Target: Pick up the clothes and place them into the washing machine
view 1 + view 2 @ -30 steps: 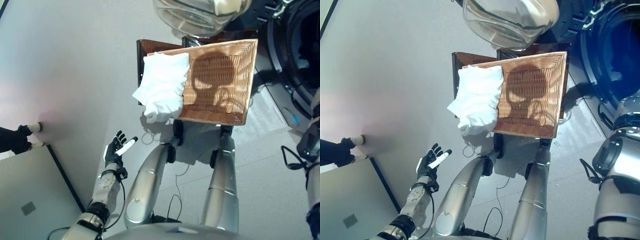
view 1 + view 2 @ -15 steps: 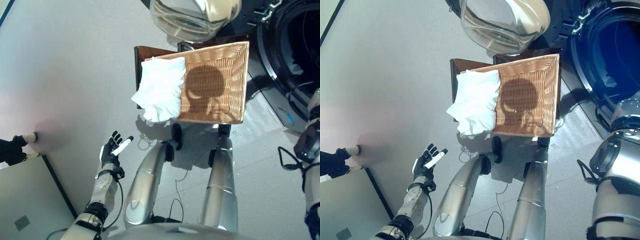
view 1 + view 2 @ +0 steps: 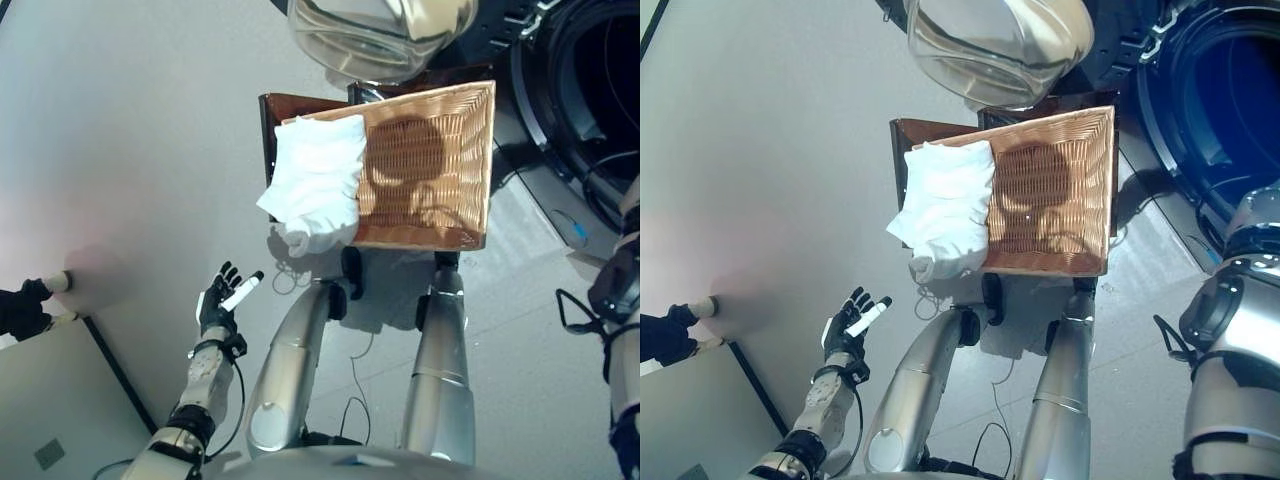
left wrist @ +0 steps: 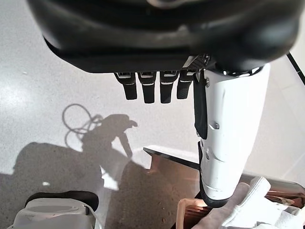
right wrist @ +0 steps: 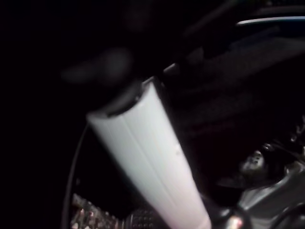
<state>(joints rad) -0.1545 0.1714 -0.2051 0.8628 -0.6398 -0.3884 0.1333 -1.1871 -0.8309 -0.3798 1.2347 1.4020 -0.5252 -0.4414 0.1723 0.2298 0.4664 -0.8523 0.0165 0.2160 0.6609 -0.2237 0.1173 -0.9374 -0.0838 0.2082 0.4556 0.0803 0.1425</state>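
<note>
A white cloth (image 3: pixel 312 180) lies bunched in the left part of a wicker basket (image 3: pixel 440 170) and hangs over its near left edge. The rest of the basket shows bare weave. My left hand (image 3: pixel 222 300) floats low at the left, short of the basket, open with spread fingers and holding nothing. Its wrist view shows straight fingers (image 4: pixel 152 88), with the cloth (image 4: pixel 257 210) well beyond them. The washing machine's dark drum opening (image 3: pixel 1230 80) is at the upper right. My right arm runs along the right edge. Of the right hand, only the white-covered thumb (image 5: pixel 147 157) shows, in darkness.
The basket rests on a dark brown stand (image 3: pixel 285 105). The washer's glass door (image 3: pixel 380 30) hangs open just beyond the basket. A person's dark limb (image 3: pixel 20 305) shows at the left edge, above a grey panel (image 3: pixel 50 400).
The whole view has shifted a little, so the camera moved. My left hand stays open in about the same place. The cloth still lies in the basket.
</note>
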